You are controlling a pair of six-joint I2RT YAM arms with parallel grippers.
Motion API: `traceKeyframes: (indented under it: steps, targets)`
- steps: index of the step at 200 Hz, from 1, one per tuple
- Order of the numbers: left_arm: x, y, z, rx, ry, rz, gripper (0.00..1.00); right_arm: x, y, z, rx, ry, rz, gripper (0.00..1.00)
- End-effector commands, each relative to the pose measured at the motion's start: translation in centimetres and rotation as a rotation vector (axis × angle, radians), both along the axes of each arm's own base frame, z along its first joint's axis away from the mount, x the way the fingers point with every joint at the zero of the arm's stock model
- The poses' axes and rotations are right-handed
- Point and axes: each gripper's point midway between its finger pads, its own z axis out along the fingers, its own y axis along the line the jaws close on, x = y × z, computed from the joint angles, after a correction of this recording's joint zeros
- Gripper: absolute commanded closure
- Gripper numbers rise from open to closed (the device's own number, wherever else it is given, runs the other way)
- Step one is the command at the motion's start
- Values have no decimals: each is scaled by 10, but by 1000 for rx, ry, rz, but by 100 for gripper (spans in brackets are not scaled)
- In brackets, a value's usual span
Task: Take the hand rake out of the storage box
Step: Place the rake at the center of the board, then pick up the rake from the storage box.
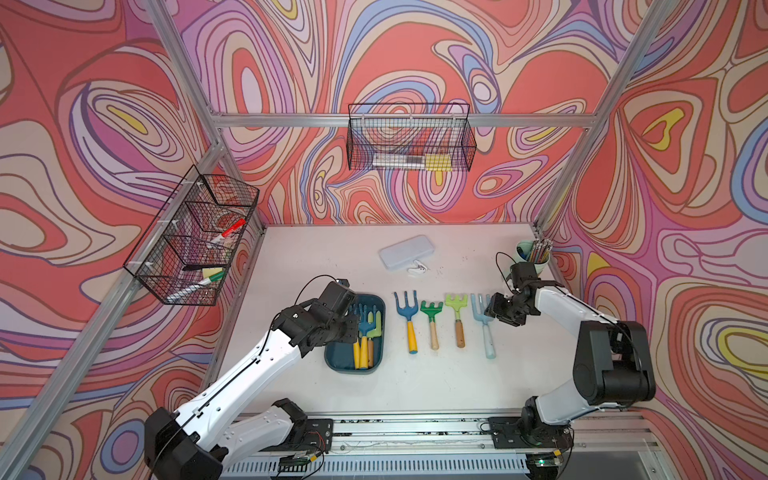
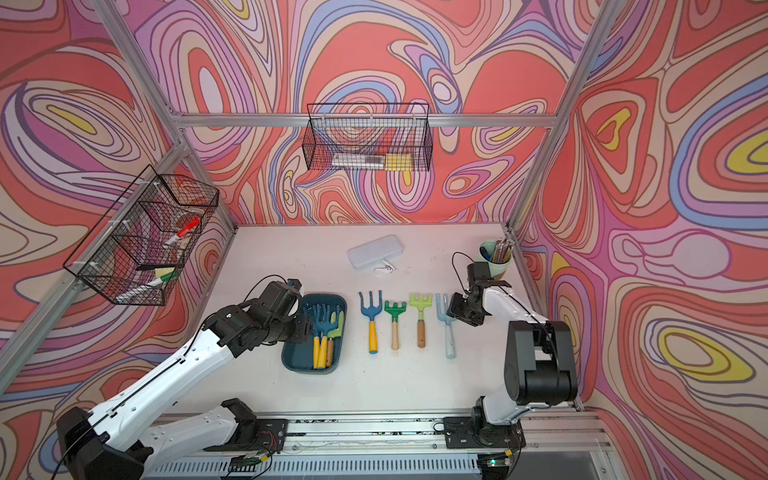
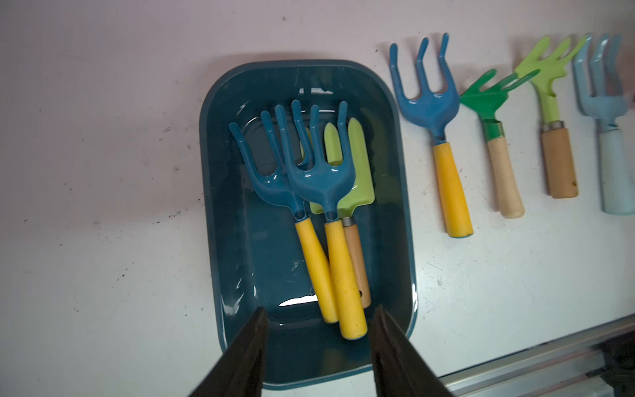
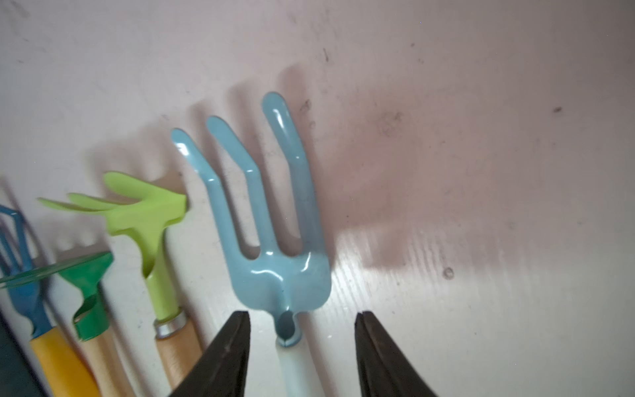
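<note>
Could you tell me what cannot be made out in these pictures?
In both top views, the left arm covers part of the storage box and its contents.
Left wrist view: two blue forks cover much of the green implement; type unclear.
Right wrist view: the bottom edge cuts off the handle of the pale blue fork.
Top views: the back wire basket holds items too small.

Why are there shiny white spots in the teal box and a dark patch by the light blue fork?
Left wrist view: light glares off the glossy storage box. Right wrist view: a shadow lies on the table beside the pale blue fork.
</note>
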Motion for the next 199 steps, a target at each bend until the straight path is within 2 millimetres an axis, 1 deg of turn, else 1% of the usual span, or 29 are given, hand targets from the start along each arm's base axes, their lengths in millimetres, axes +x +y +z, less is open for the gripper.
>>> traceKeyframes:
  steps: [1,12,26,42,54,71,89,110,131,169,199]
  targets:
    - [-2,20,-6,94,40,77,49,5,14,38,69,-96,17,49]
    - [-3,20,-12,102,68,85,50,4,24,50,95,-126,40,48]
    - [-4,18,-24,111,107,96,51,1,44,61,111,-131,101,48]
    - [-7,9,-34,91,160,86,54,-4,70,66,83,-119,178,48]
    - [-9,2,-38,88,178,72,54,-6,88,69,70,-123,214,48]
    - [-13,-6,-44,117,194,64,54,-6,104,71,78,-136,237,48]
    - [-17,-8,-55,151,214,82,54,-5,108,71,89,-143,238,49]
    - [-19,-21,-74,71,229,96,55,-3,110,71,92,-146,240,50]
    - [-19,-26,-87,43,242,112,57,-4,112,69,101,-141,245,52]
    - [-17,-44,-101,-17,259,87,58,-8,115,63,118,-138,239,52]
    - [-12,-42,-103,-6,238,108,58,-13,120,62,125,-135,246,52]
